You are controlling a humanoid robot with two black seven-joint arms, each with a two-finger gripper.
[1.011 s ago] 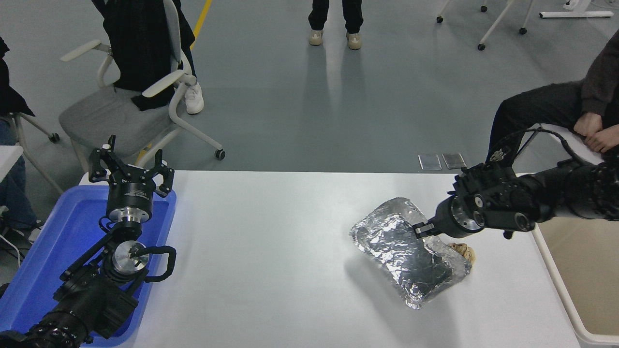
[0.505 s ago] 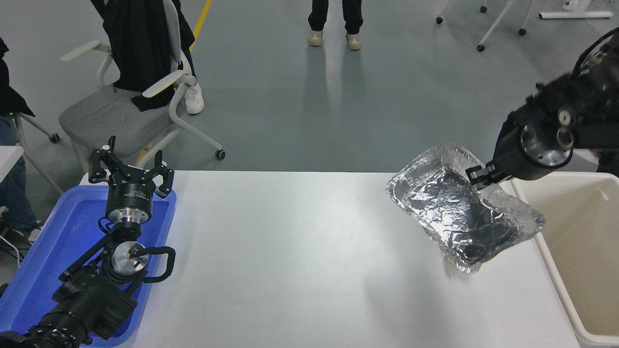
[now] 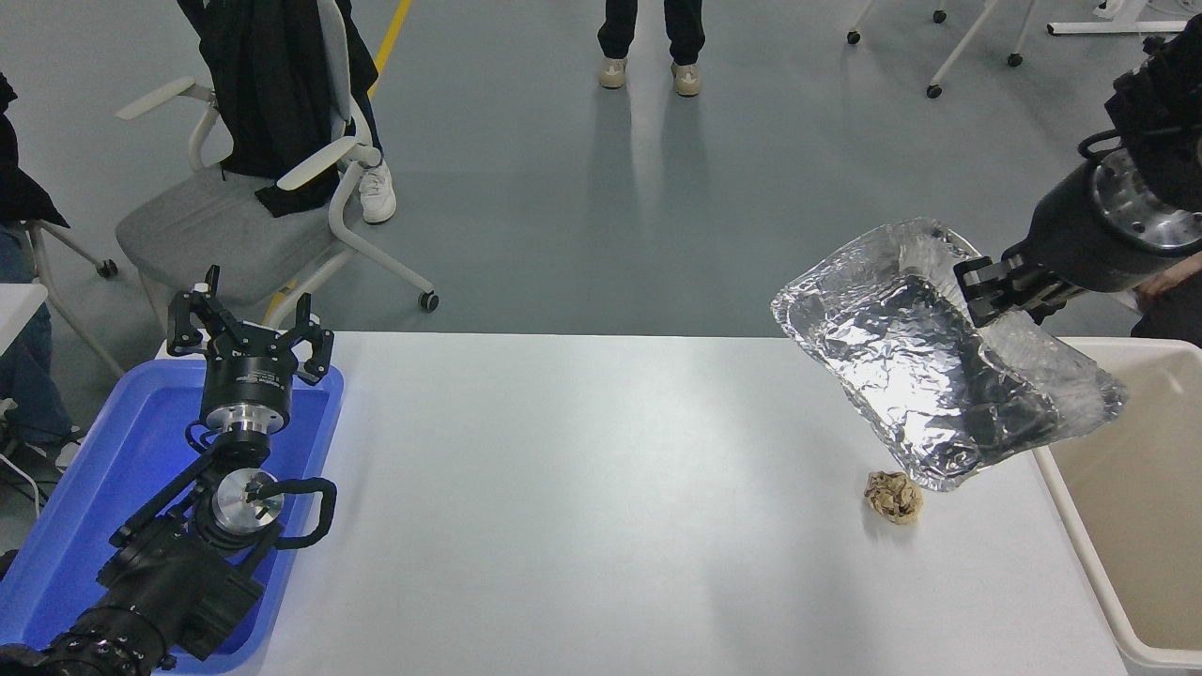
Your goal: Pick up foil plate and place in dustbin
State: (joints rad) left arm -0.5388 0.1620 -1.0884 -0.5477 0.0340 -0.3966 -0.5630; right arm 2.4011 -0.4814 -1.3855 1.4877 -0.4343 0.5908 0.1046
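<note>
The foil plate, a crinkled silver tray, hangs tilted in the air above the table's right end. My right gripper is shut on its far rim, coming in from the upper right. The plate's right corner reaches over the rim of the dustbin, a cream tub standing at the table's right edge. My left gripper is parked open above the blue tray at the lower left.
A small crumpled tan paper ball lies on the white table just below the plate. A blue tray sits at the left edge. A grey chair and people's legs stand beyond the table.
My right gripper has lifted the foil plate off the table and carried it up and to the right toward the dustbin. The paper ball, hidden half a second ago, shows again. The left arm stayed put.
</note>
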